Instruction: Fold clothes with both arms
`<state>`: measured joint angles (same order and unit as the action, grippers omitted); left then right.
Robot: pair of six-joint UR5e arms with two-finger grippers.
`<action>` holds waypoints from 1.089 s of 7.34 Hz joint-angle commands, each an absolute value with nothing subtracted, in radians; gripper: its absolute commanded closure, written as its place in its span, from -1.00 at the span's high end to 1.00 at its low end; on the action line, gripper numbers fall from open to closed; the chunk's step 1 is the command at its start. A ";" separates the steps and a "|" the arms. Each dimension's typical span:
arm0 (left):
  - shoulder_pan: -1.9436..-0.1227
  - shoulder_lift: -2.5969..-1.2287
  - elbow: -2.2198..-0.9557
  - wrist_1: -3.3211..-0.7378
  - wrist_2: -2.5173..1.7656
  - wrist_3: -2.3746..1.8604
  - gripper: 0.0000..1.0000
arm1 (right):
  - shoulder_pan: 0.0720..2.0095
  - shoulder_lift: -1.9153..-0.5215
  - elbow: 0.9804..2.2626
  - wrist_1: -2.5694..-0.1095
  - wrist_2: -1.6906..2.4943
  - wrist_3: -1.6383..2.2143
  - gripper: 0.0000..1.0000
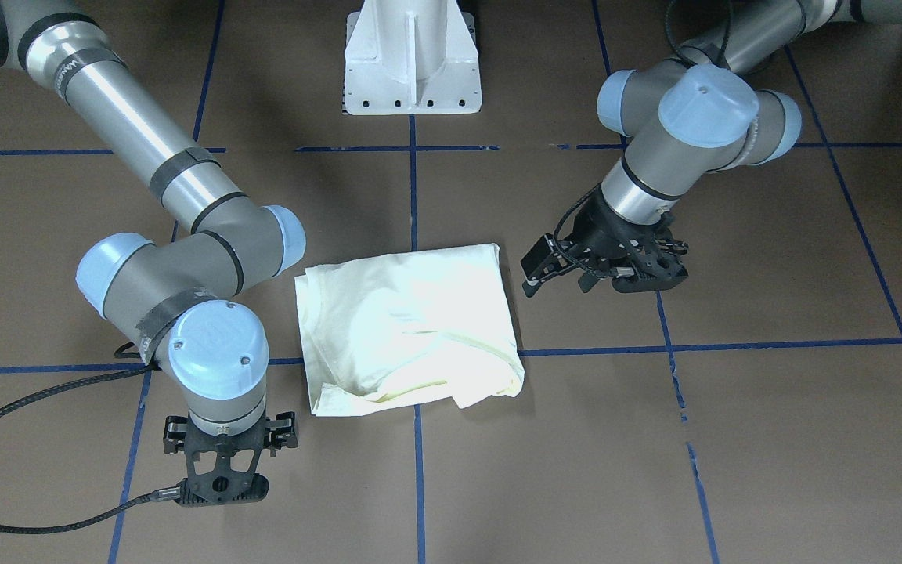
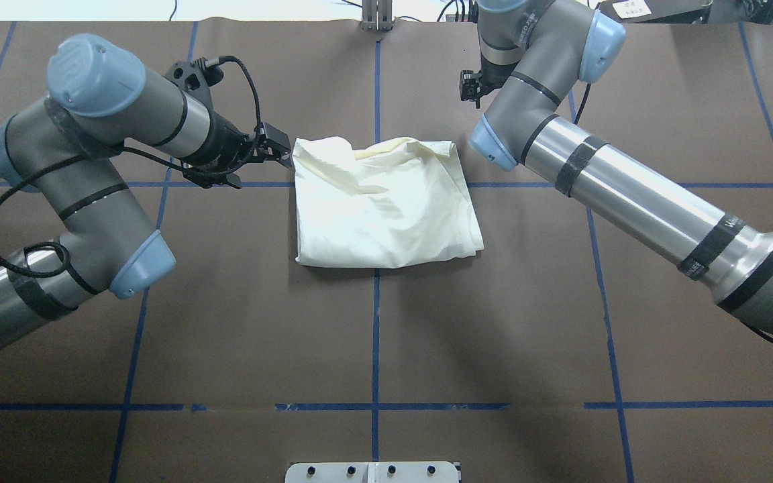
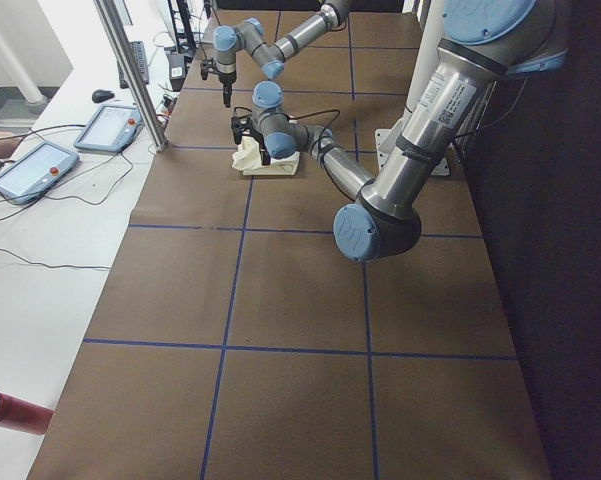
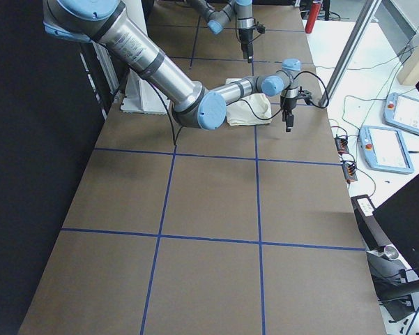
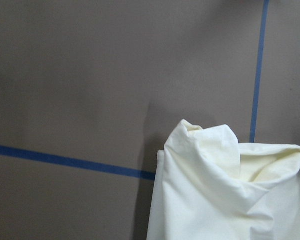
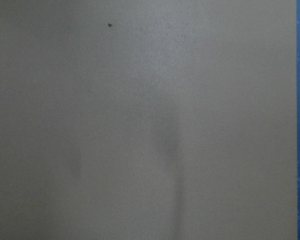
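Folding stage: by my reckoning nearly finished. The shirt (image 1: 408, 329) is already a squarish packet and neither arm has hold of it.
Shirt's place: straight out from the white pedestal base (image 1: 412, 59), flat on the table (image 1: 733, 439), astride the blue tape line (image 1: 413, 188) that runs out from the base's middle. It was likely laid there so both arms reach it equally.
Shirt's look: cream, plain side up, no print showing. Soft ridges cross the middle, one corner is puffed up, and a loose lip of cloth sticks out along the edge farthest from the base.
Left gripper (image 2: 278, 149): out from the base and off to the robot's left, raised above the table and tilted toward the shirt's flank. It is close to the cloth but seems not to touch it. I'd guess it stands there to deal with that puffed corner. Its jaws stand wide, and nothing hangs from them.
Right gripper (image 1: 220, 478): farther from the base than the shirt, on the robot's right, pointing straight down over bare table and apart from the cloth, probably parked clear. The fingers are hidden under the wrist, so their spread cannot be told.
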<state>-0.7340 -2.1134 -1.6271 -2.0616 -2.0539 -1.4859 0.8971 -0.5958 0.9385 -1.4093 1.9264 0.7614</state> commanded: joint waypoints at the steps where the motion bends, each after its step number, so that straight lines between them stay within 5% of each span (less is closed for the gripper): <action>1: -0.626 -2.121 -1.638 -2.170 -1.990 -1.679 1.00 | 0.980 -0.606 0.985 -1.419 2.101 0.706 1.00; 2: -0.614 -2.129 -1.660 -2.174 -1.987 -1.704 0.99 | 0.994 -0.624 1.008 -1.419 2.112 0.697 1.00; 4: -0.607 -2.146 -1.607 -2.183 -1.970 -1.695 0.17 | 0.999 -0.627 1.015 -1.417 2.112 0.696 1.00; 8: -0.568 -2.146 -1.514 -2.273 -1.934 -1.697 0.16 | 1.002 -0.627 1.020 -1.417 2.114 0.698 1.00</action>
